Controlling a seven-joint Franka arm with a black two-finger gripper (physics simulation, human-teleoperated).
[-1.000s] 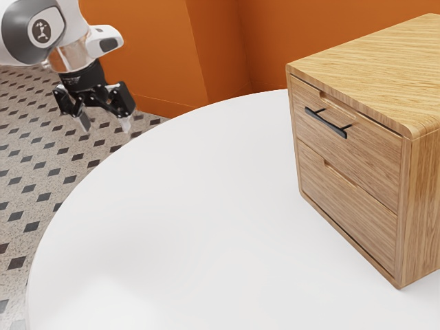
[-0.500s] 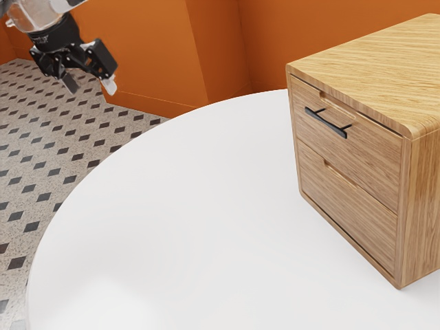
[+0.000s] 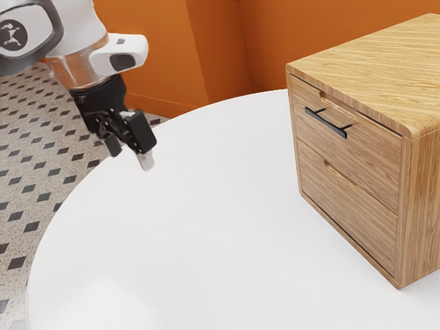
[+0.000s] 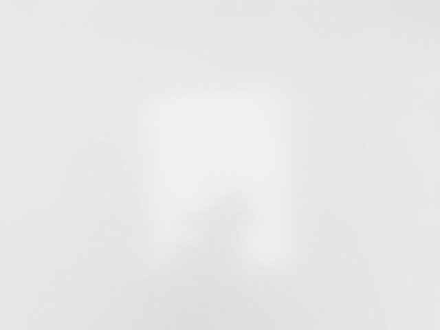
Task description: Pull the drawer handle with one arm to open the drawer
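Observation:
A wooden cabinet (image 3: 385,75) with two drawers stands on the white round table (image 3: 206,234) at the exterior view's right. The upper drawer (image 3: 344,137) carries a slim black bar handle (image 3: 326,122) and sits flush with the cabinet front. The lower drawer (image 3: 347,199) is flush too. My gripper (image 3: 132,157) hangs over the table's far left edge, well to the left of the handle, pointing down. It stands open with nothing between the fingers. The wrist view looks down on the blurred white table (image 4: 220,165).
An orange wall (image 3: 206,41) rises behind the table. A tiled floor with dark diamonds (image 3: 34,158) lies beyond the table's left rim. A wide stretch of bare tabletop separates the gripper from the cabinet.
From the upper left over the floor, my hand has dropped and moved right to the table's edge, after first rising. The cabinet and its drawers have not moved.

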